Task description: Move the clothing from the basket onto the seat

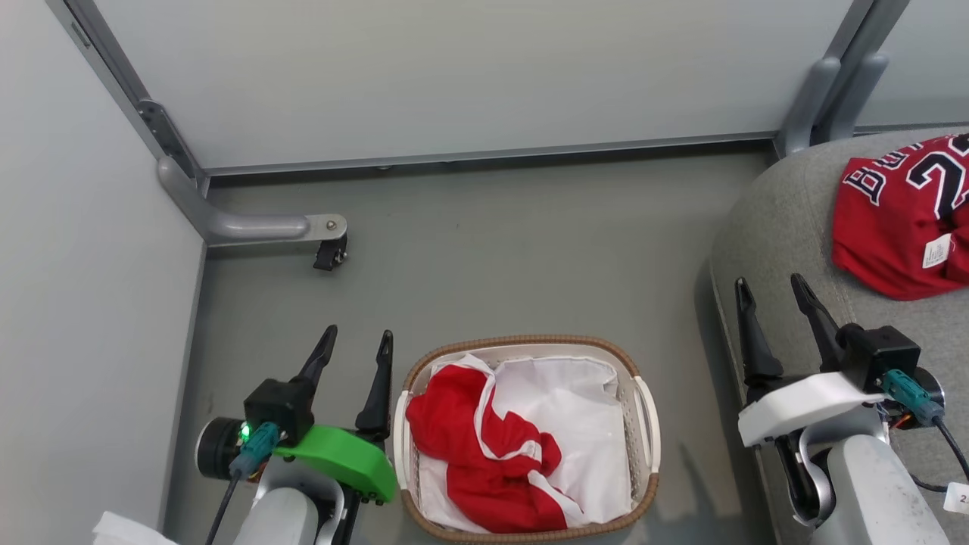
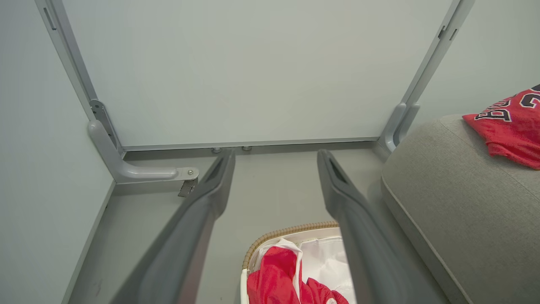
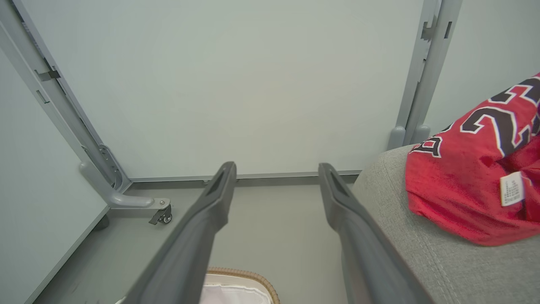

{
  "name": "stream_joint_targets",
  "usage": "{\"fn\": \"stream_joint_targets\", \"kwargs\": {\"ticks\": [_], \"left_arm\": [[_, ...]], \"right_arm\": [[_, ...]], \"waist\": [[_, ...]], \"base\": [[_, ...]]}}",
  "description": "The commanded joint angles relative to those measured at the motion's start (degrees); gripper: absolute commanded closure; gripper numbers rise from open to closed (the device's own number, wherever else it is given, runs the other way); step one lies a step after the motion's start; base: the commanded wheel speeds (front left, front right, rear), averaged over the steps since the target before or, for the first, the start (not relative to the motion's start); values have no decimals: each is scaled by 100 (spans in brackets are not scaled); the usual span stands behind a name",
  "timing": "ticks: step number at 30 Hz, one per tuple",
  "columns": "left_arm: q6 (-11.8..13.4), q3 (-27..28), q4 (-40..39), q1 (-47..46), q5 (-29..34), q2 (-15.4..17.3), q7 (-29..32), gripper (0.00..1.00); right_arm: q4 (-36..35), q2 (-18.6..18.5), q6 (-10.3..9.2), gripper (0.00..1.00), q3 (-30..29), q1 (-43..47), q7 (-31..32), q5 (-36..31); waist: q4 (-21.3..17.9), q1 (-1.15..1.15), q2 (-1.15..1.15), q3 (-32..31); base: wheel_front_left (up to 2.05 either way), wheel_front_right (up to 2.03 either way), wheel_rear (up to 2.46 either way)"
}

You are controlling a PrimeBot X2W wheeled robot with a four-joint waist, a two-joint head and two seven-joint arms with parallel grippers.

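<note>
Right tool (image 1: 769, 280) spread; jersey (image 1: 893, 227) on seat (image 1: 780, 212) cropped.

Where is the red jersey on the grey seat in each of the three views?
Head view: red jersey at the right edge, upper part, on the seat.
Left wrist view: red jersey at the right edge, above the middle.
Right wrist view: red jersey at the right, mid-height.
Shared landmark: the caster on the partition foot, left of centre in all.
</note>
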Motion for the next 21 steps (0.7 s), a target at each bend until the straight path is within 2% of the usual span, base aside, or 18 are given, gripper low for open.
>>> {"fn": "stream_joint_targets", "kwargs": {"ticks": [1, 10, 21], "left_arm": [[1, -123, 103, -226, 63, 44, -3, 0], [1, -1354, 1187, -1486, -15, 110, -2, 0], [1, -3129, 3094, -3004, -232, 253, 90, 0]], "right_arm": [[-62, -19, -8, 0, 25, -119, -10, -26], [-315, -19, -8, 0, 167, -620, -9, -32], [-678, -15, -8, 0, 453, -1296, -9, 331]], "waist": [[-160, 0, 0, 349], [-600, 0, 0, 1473], [-1287, 0, 0, 2944]], "base": [[0, 0, 0], [0, 0, 0], [0, 0, 0]]}}
